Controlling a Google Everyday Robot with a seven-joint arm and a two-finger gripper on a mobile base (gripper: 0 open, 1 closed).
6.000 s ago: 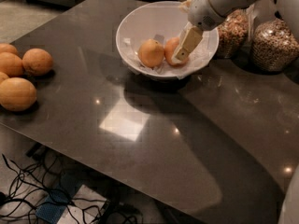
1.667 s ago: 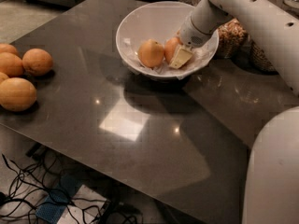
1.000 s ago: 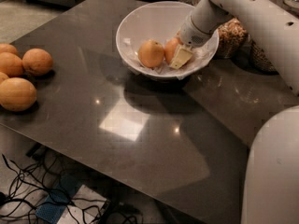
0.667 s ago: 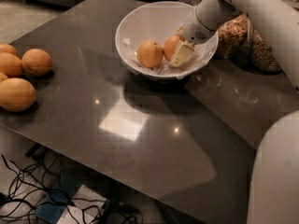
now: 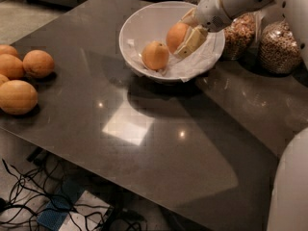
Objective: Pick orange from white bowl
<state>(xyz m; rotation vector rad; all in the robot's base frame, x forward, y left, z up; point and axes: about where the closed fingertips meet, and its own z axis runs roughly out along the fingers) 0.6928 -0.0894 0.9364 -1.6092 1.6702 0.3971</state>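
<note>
The white bowl [image 5: 135, 29] with crinkled lining stands at the back middle of the dark table. My gripper [image 5: 182, 35] reaches into it from the right and is shut on the deep reddish-orange orange [image 5: 176, 36], which it holds near the middle of the bowl, a little above the bottom. One pale finger [image 5: 190, 42] lies across the orange's right side. A paler yellow-orange fruit [image 5: 155, 55] lies loose in the bowl just to the left of the held orange.
A group of larger pale oranges [image 5: 38, 63] lies at the table's left edge. Two clear jars of grain [image 5: 278, 43] stand behind the bowl on the right. Cables [image 5: 29, 196] lie on the floor below the front edge.
The gripper has risen with the orange in it. The orange now sits apart from the paler fruit, which has stayed in place.
</note>
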